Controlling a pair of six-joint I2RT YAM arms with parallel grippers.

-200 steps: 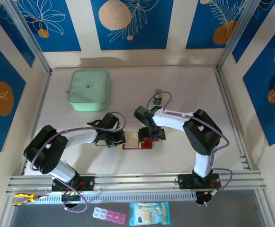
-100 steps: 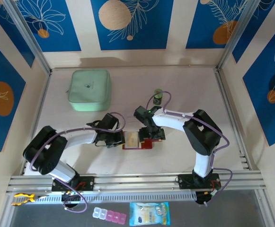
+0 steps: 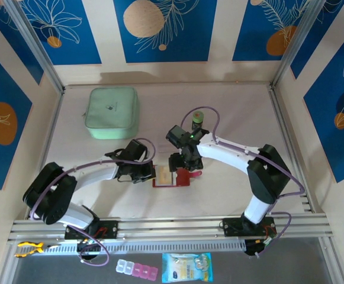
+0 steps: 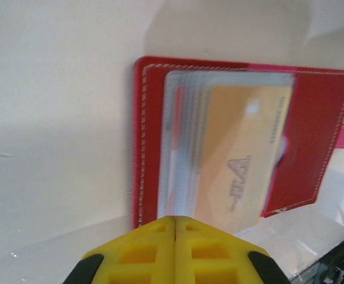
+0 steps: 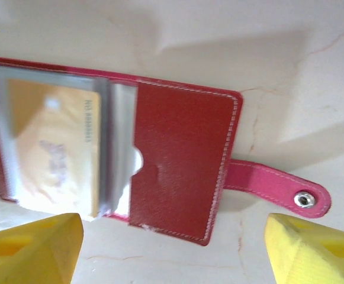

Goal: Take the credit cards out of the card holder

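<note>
card holder (image 5: 183, 160) 1, open | credit cards (image 4: 243, 154) 1 tan showing

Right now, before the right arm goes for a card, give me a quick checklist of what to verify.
1. Card holder lying open on the table: ok.
2. Tan card showing in the clear sleeve: ok.
3. Left gripper shut at the holder's edge: ok. Pinning it down: cannot tell.
4. Right gripper open above the red flap: ok.
5. Right gripper lined up on the card: not ok, it sits over the flap beside it.
</note>
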